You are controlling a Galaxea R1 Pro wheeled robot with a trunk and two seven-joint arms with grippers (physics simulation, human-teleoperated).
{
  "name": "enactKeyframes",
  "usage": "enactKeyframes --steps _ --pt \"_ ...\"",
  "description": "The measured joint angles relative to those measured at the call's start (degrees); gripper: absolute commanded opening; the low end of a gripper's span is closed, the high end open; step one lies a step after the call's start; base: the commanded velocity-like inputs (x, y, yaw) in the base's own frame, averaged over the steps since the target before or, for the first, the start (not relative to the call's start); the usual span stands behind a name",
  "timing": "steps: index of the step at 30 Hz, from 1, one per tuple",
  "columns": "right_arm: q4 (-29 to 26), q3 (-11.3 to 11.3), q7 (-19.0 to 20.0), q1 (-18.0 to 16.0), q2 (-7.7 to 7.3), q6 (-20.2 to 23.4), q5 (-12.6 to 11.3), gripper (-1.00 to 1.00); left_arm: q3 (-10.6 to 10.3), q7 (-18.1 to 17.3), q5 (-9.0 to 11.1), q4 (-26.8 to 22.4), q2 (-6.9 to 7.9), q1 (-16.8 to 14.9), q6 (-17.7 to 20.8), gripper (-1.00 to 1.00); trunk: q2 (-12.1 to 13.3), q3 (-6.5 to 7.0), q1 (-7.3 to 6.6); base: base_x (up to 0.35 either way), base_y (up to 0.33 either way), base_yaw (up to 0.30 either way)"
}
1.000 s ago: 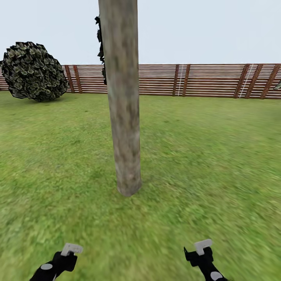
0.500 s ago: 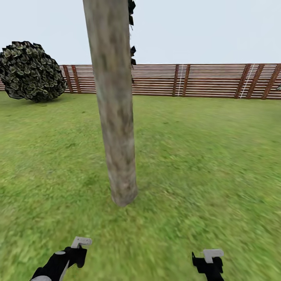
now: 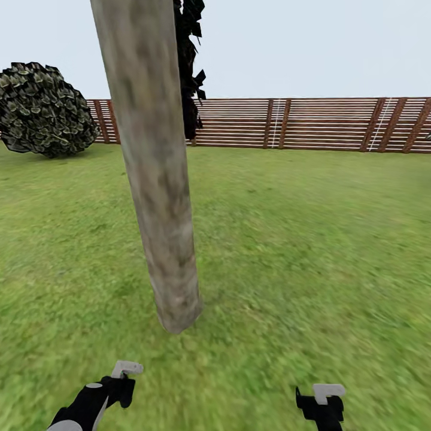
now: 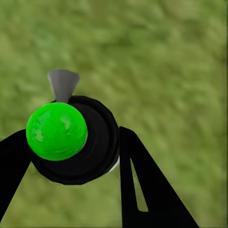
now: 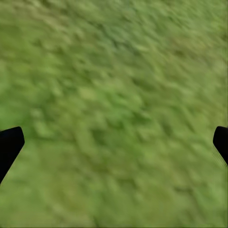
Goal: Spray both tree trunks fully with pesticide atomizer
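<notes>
So the left hand (image 4: 71,152) has the pesticide atomizer (image 4: 71,142) clamped between its fingers. In the left wrist view you look straight down on a bright green ball cap on a black round body, with a little grey nozzle poking out toward the grass, and a dark finger hugging each side. The grip sits on the body just under the cap, which seems like the right place: it's the widest stiff part and it leaves the nozzle free. I'd guess it's a light hard-plastic thing, smooth and round, so it could twist or slip in the fingers if swung fast. Worth keeping the wrist steady.

The right hand (image 5: 114,142) is wide open with nothing in it. Its two dark fingertips sit at opposite edges of the right wrist view, with lawn (image 3: 311,239) between them.

In the head view the tree trunk (image 3: 158,197) is close ahead, a bit to the robot's left, a thick mottled beige-grey column leaning slightly. I can't make out any white specks on the bark, so spraying looks not yet started on this one. Behind it are a round shrub (image 3: 45,111) and the slatted wooden fence (image 3: 311,123). Next, I reckon, lift the left arm and aim the nozzle at the bark.
</notes>
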Motion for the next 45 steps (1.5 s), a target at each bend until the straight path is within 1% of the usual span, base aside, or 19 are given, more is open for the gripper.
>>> enactKeyframes --steps 4,5,6,7,8,13,19,23,24,25,27,29,30,32,36,40,42,44,45 --pt "0.00 0.00 0.05 0.02 0.00 0.00 0.07 1.00 0.01 0.03 0.08 -0.01 -0.01 0.01 -0.12 -1.00 0.00 0.00 0.01 0.025 -0.007 -0.019" --pt "0.00 0.02 -0.04 0.03 0.09 0.01 0.10 1.00 0.48 -0.23 -0.16 -0.88 0.13 -2.10 0.11 -1.00 0.00 -0.01 0.02 0.000 0.000 -0.100" --pt "-0.01 0.00 -0.04 0.01 0.09 0.00 0.09 1.00 0.48 -0.25 0.35 -0.95 0.09 -6.48 0.13 -1.00 0.00 0.01 0.01 0.000 0.000 -0.128" --pt "-0.01 0.00 -0.03 0.02 0.09 0.00 0.09 1.00 0.49 -0.26 0.41 -0.94 0.08 -7.45 0.13 -1.00 0.00 0.01 0.01 0.000 0.000 -0.185" --pt "-0.01 0.01 -0.03 0.03 0.09 0.01 0.09 1.00 0.54 -0.24 -0.13 -0.81 0.09 -6.07 0.11 -1.00 0.00 0.00 0.02 0.000 0.000 -0.221" --pt "-0.02 0.01 -0.03 0.03 0.09 0.00 0.09 1.00 0.54 0.24 0.08 -0.95 0.07 -6.06 0.08 -1.00 0.00 0.09 0.02 -0.055 0.005 -0.253" --pt "0.00 0.00 -0.08 0.00 0.09 0.00 0.09 1.00 0.30 -0.10 0.15 -0.98 -0.02 -6.37 0.36 -1.00 0.00 0.12 0.02 -0.085 0.015 -0.035" --pt "0.00 0.00 0.12 0.00 0.01 0.00 0.16 1.00 0.01 -0.23 0.31 -0.91 -2.31 -9.99 1.71 -1.00 0.00 0.13 0.01 -0.002 0.000 -0.001" --pt "0.00 0.00 0.13 0.01 0.01 0.00 0.17 1.00 -0.02 -0.25 0.19 -0.91 -2.65 -10.73 2.60 -1.00 0.00 0.13 0.01 0.000 0.000 0.000" --pt "0.00 -0.01 0.09 0.02 0.01 0.00 0.23 1.00 -0.09 -0.33 0.33 -0.91 -3.14 -12.14 5.34 -1.00 0.00 0.13 0.01 0.000 0.000 0.000" --pt "0.00 -0.01 0.06 0.01 -0.04 0.01 0.23 1.00 -0.24 -0.38 0.11 -0.91 -2.89 -12.86 6.93 -1.00 0.00 0.13 0.01 0.000 0.000 0.000" --pt "-0.01 0.00 0.06 0.00 -0.06 0.01 0.21 1.00 -0.29 -0.43 0.10 -0.96 -2.44 -13.00 7.31 -1.00 0.00 0.12 0.01 0.000 0.000 0.000" --pt "-0.05 0.00 0.06 -0.01 -0.07 0.01 0.19 1.00 -0.27 -0.41 -0.02 -1.00 -1.65 -12.94 7.48 -1.00 0.00 0.12 0.01 0.000 0.000 0.000" --pt "-0.04 0.00 0.05 -0.02 -0.08 0.01 0.18 1.00 -0.32 -0.40 0.08 -0.99 -1.33 -12.70 7.60 -1.00 0.00 0.12 0.02 -0.097 0.000 0.000" --pt "-0.07 -0.03 -0.03 -0.01 -0.12 0.00 0.19 1.00 -0.38 -0.39 0.19 -0.88 -2.75 -13.11 7.59 -1.00 0.00 0.12 0.04 -0.263 0.000 0.000" --pt "-0.05 -0.04 -0.03 -0.01 -0.16 0.01 0.18 1.00 -0.43 -0.39 0.15 -0.91 -3.62 -13.60 7.64 -1.00 0.00 0.13 0.02 -0.063 0.000 0.000" --pt "-0.08 -0.04 -0.03 0.00 -0.22 0.01 0.18 1.00 -0.39 -0.36 0.04 -0.98 -3.04 -14.88 7.69 -1.00 0.00 0.13 0.01 -0.006 0.000 0.000" --pt "-0.07 -0.05 -0.04 0.02 -0.26 0.01 0.18 1.00 -0.35 -0.40 -0.16 -1.48 -1.76 -15.62 8.05 -1.00 0.00 0.13 0.01 -0.002 0.000 0.000" --pt "-0.08 -0.04 -0.03 0.02 -0.31 0.01 0.18 1.00 -0.31 -0.46 -0.15 -2.00 -0.30 -15.83 9.06 -1.00 0.00 0.13 0.01 0.000 0.000 0.000"
